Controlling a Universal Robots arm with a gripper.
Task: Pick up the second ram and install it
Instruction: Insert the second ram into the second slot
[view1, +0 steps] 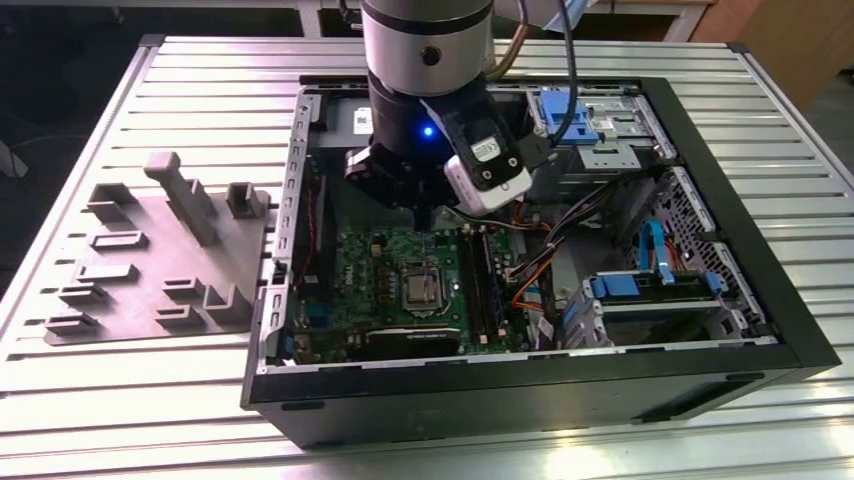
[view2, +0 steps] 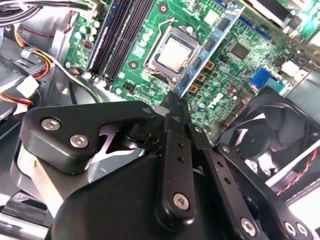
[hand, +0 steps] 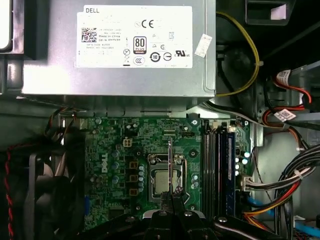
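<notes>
Between my gripper's (view2: 176, 100) clenched fingers (view2: 172, 150) sits the second ram (view2: 212, 47), a blue-green strip with a row of dark chips. They seem to pinch it near its middle, though the gripper's own black body covers the half nearer the wrist. Seen edge-on in the first wrist view, the strip hangs over the CPU socket (hand: 162, 182). It is lined up with the memory slots (hand: 212, 170) but apart from them. I cannot tell how high it rides above the motherboard (hand: 112, 150).

One bluish module (hand: 230, 165) stands in the slot farthest from the socket, with black slots between it and the socket. Just past that module, bundled orange, red and black cables (hand: 280, 195) crowd the board's edge, beside the slots rather than over them. A black case fan (view2: 260, 135) sits off the board's opposite side. The grey power-supply box (hand: 115, 65) borders the board's end.

In the exterior view the slots lie at three o'clock of the socket, and the arm (view1: 420, 50) blocks my sight of what lies at twelve o'clock of it. Inside the case (view1: 534, 385), a blue-railed drive cage (view1: 654, 290) sits farther out at three o'clock, with a blue-latched bay (view1: 581, 120) at one o'clock. Out on the slatted aluminium table (view1: 174, 400), a grey slotted fixture (view1: 147, 260) rests at nine o'clock of the case, toward the exterior view's left.
</notes>
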